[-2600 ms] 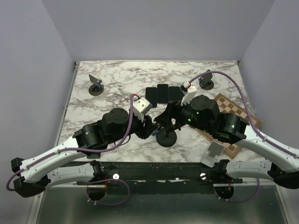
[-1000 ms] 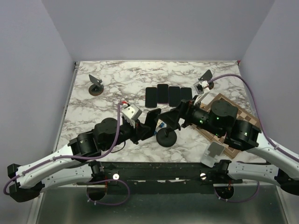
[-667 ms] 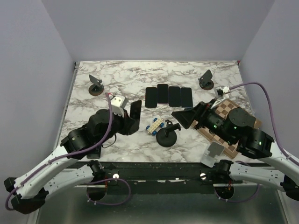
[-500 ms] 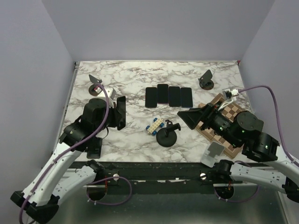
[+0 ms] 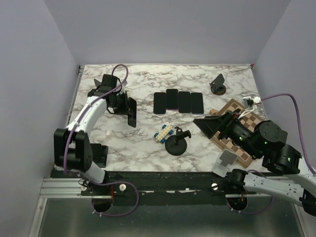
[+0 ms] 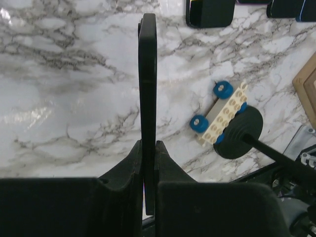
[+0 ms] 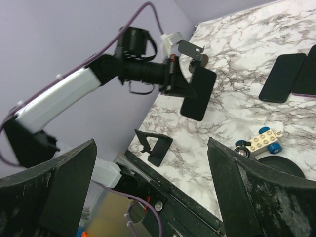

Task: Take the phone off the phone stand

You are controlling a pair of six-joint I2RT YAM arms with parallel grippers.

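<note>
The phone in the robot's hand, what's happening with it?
The left gripper is pinching one end of the black phone and holding it up over the left side of the table. The right gripper is open and empty. The round stand in the middle has no phone on it.

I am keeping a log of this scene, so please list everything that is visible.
flat phones: four, black, in a row, far middle.
held phone: one, black, above the table's left side.
centre stand: one, black, near middle, empty.
far-right stand: one, dark, far right.
far-left stand: one, dark, far left.
toy car: one, white with blue wheels, beside centre stand.
chessboard: one, brown, right side.
folding stand: one, black, near left.
table: one, white marble.
left gripper: one, black, jaws shut on held phone.
right gripper: one, black, jaws open, near chessboard.
</note>
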